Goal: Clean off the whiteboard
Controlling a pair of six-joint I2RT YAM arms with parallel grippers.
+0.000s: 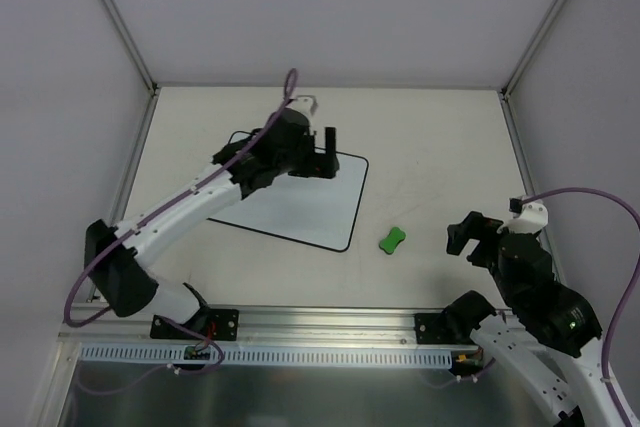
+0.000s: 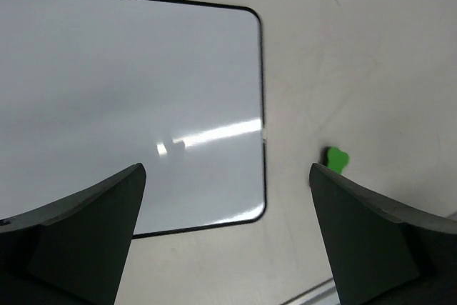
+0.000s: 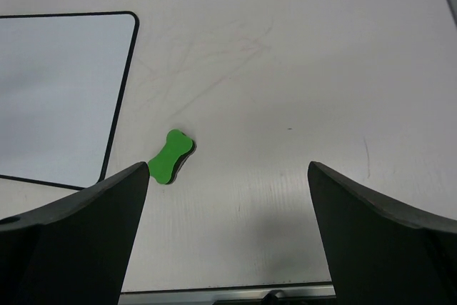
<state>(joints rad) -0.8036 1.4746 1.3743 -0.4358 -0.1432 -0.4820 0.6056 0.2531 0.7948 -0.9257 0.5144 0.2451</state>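
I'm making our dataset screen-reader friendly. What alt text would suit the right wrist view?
A green bone-shaped block lies on the pale table just beside the whiteboard, apart from its black edge. The visible part of the board is blank. The right gripper's dark fingers stand wide open in the foreground, holding nothing.

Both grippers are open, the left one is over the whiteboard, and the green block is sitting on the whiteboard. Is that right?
Not quite. The green block is not on the whiteboard. It lies on the table, apart from the board's right edge, as the top external view shows. The rest holds: the left gripper is open over the whiteboard, and the right gripper is open too.
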